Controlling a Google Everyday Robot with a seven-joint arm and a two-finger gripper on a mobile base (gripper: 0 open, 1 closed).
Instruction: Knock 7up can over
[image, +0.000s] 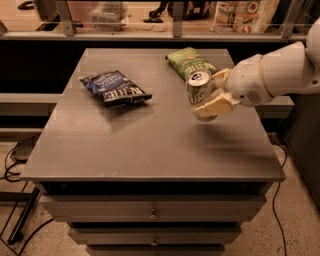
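Note:
The 7up can (199, 86), pale green and white with a silver top, is over the right part of the grey table (140, 145). It tilts slightly and sits between the cream fingers (216, 105) of my gripper (206, 95). The gripper reaches in from the right on a white arm (280, 72) and is closed around the can's lower body. One finger lies in front of the can and the other behind it. The can's base shows below the front finger. A shadow lies on the table just below.
A blue chip bag (116, 89) lies at the table's left middle. A green chip bag (189, 61) lies at the back, just behind the can. Drawers (152, 212) are under the tabletop. Cables lie on the floor at the left.

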